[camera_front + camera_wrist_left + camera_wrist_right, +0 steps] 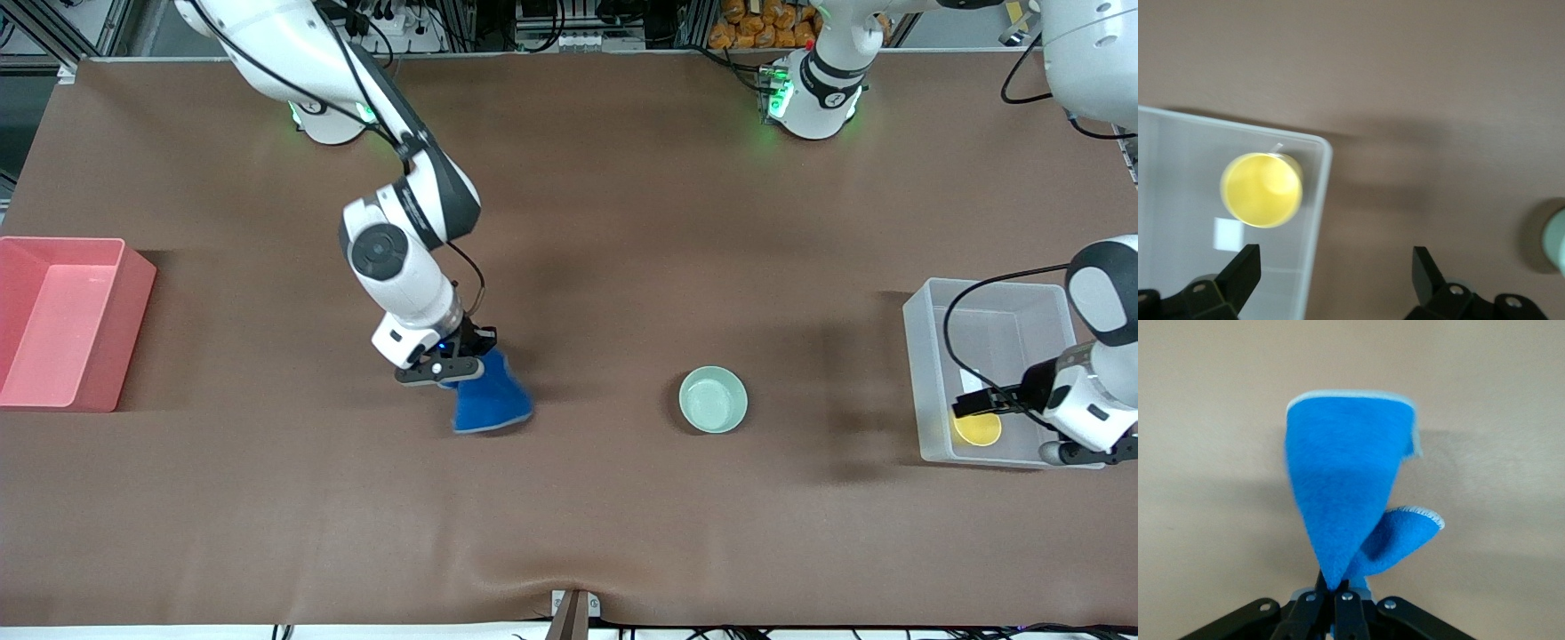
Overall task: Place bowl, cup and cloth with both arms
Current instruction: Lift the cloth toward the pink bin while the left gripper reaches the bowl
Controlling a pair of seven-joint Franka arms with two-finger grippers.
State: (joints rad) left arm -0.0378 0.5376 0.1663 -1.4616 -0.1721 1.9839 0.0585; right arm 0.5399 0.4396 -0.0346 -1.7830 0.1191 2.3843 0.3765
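— While the right gripper (455,363) hangs over the middle of the brown table (569,516), what does it hold?

— Its fingers are pinched tight on the inner part of the blue cloth (491,402). The cloth droops from them in a folded cone, with its lower edge at or just above the tabletop; the pictures do not show which.

— And the left gripper (1331,277)?

— It hovers over the clear bin (933,373) at the left arm's end of the table, spread wide and holding nothing. The yellow cup (976,429) stands upright inside that bin, in the corner nearest the front camera and the table's middle, just below the open fingers (1245,270) and apart from them.

— Where is the bowl (713,400)?

— On the bare table between the cloth and the clear bin, upright, touched by neither gripper. A red bin (67,324) sits at the right arm's end of the table.
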